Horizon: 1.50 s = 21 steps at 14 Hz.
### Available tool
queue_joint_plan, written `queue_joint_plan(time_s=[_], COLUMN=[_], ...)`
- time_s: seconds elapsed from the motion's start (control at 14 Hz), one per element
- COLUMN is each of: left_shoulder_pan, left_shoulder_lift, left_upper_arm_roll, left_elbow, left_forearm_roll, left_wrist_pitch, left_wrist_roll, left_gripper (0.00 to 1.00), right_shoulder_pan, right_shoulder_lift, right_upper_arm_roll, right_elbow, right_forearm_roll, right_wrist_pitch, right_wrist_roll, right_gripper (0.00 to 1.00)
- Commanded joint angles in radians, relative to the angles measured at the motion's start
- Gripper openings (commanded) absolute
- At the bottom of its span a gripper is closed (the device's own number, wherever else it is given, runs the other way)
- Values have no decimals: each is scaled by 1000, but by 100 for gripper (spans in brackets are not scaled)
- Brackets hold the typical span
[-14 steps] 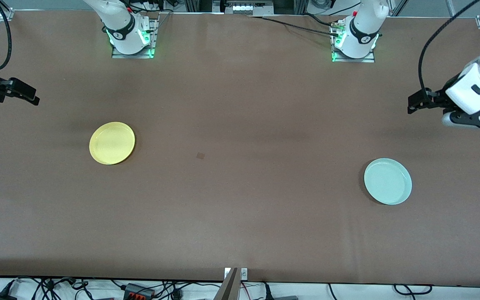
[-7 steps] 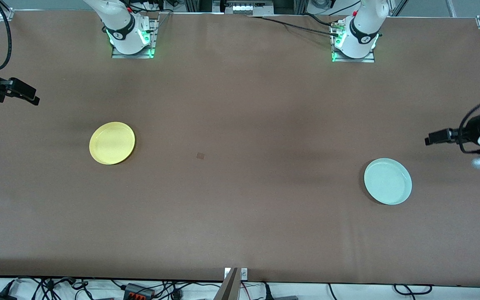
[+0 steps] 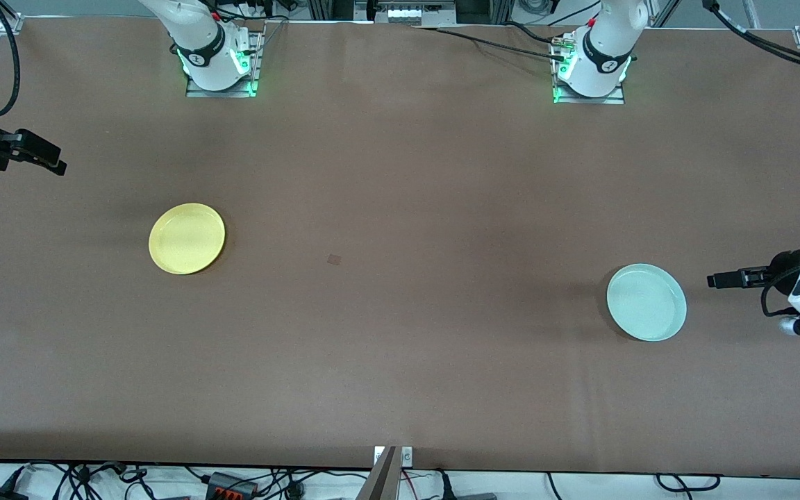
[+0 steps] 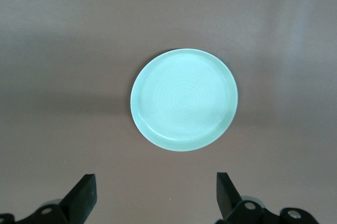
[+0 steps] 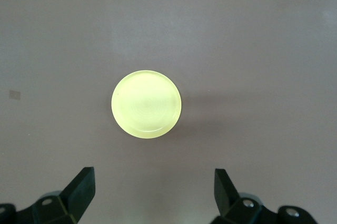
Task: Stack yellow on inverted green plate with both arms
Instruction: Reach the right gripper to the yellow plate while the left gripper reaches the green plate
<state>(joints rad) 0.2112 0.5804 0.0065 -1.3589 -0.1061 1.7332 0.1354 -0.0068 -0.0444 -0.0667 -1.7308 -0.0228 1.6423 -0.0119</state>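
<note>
A: Any text or brand to log?

B: None I can read. The arm bases carry a small round mark, too small to make out.

A: Counts?

B: Two plates, two arms, two grippers. One small dark square mark (image 3: 334, 260) on the brown table (image 3: 400, 361), between the plates, nearer the yellow one.

A: Plates?

B: Yellow plate (image 3: 187, 238), round, shallow, raised rim, bright, lying right way up, empty, toward the right arm's end of the table. Green plate (image 3: 646, 302), same shape and about the same size, very pale mint, almost white, faint concentric rings on its floor in the left wrist view (image 4: 184, 99), also rim up and empty. It lies toward the left arm's end, a bit nearer the front camera than the yellow one. The two are well apart.

A: Grippers?

B: Left gripper (image 3: 719, 280) is well above the table, off to the side of the green plate at the table's end, not touching it, fingers (image 4: 81, 196) spread wide, holding nothing. Right gripper (image 3: 49, 161) is over the table's edge at its own end, apart from the yellow plate, fingers (image 5: 81, 187) also spread, holding nothing.
</note>
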Motion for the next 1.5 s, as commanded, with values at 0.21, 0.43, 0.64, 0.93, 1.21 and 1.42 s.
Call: queue_joint_plan(time_s=[0.21, 0.43, 0.64, 0.93, 1.21, 1.42], left_shoulder_pan=[66, 85, 89, 88, 89, 89], left_shoulder_lift=[140, 189, 245, 274, 305, 299], left_upper_arm_roll=[-8, -13, -14, -19, -19, -19], left_elbow=[2, -41, -45, -45, -40, -37], left_forearm_roll=[-81, -107, -118, -155, -178, -176], left_wrist_pitch=[98, 179, 282, 302, 352, 347], left_wrist_roll=[245, 329, 335, 339, 447, 449], left_gripper=[100, 100, 100, 83, 52, 30], right_shoulder_pan=[4, 4, 1, -7, -7, -27], right_shoulder_lift=[18, 40, 113, 202, 308, 420], right_upper_arm_roll=[5, 5, 5, 4, 2, 2], right_elbow=[1, 1, 1, 1, 1, -1], right_forearm_roll=[6, 6, 6, 6, 6, 6], right_wrist_pitch=[-15, -15, -6, -4, 24, 72], right_wrist_roll=[-28, -28, -40, -39, -37, -28], right_gripper=[100, 100, 100, 100, 100, 100])
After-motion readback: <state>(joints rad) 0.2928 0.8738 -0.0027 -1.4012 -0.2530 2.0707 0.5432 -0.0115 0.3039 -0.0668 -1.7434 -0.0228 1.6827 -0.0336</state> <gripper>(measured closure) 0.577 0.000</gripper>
